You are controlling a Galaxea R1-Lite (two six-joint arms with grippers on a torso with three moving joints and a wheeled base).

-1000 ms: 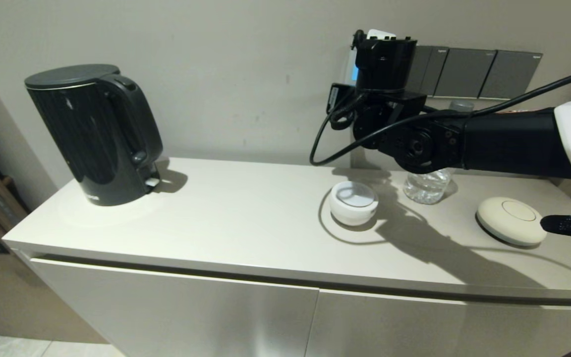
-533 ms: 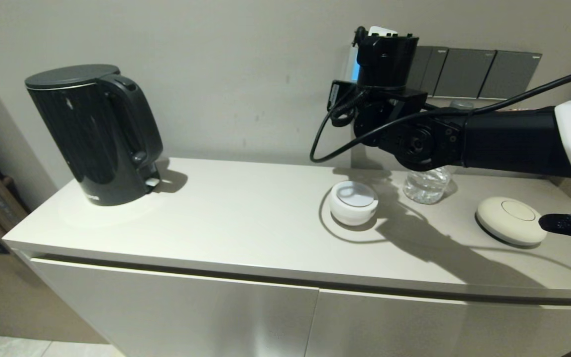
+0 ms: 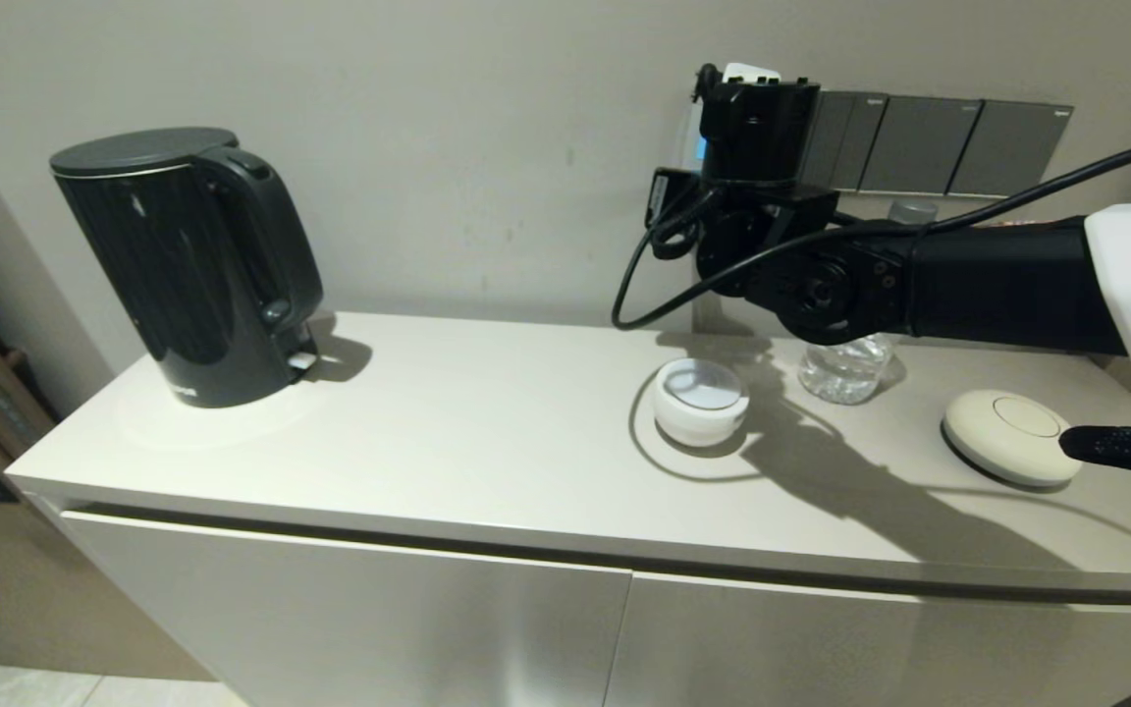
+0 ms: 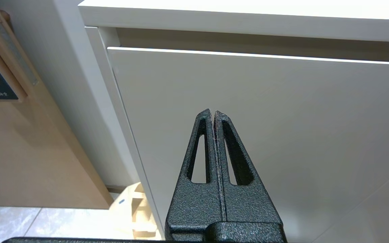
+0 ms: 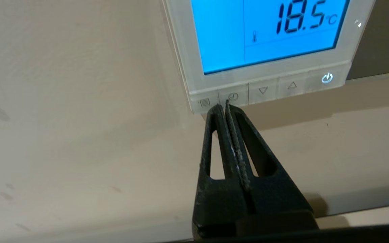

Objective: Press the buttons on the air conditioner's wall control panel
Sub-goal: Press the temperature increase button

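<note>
The air conditioner's wall control panel [image 5: 183, 57] is a white-framed thermostat; its screen [image 5: 221, 33] glows blue and reads 18.5 °C. The buttons run along its lower edge: menu [image 5: 204, 102], clock [image 5: 233, 97], down arrow [image 5: 263, 90], up arrow [image 5: 292, 85], power [image 5: 327, 78]. My right gripper [image 5: 223, 106] is shut, its tips at the lower edge of the panel between the menu and clock buttons. In the head view my right wrist [image 3: 757, 128] hides most of the panel [image 3: 698, 147]. My left gripper [image 4: 213, 113] is shut and empty, low before the cabinet door.
Dark grey switch plates [image 3: 929, 144] are on the wall right of the panel. On the counter [image 3: 487, 432] stand a black kettle [image 3: 188, 265], a white round dish [image 3: 701, 398], a water bottle [image 3: 845, 368] and a cream disc [image 3: 1012, 435].
My right wrist rose a little along the wall half a second ago, then came back down and slightly left. The left arm has not moved.
</note>
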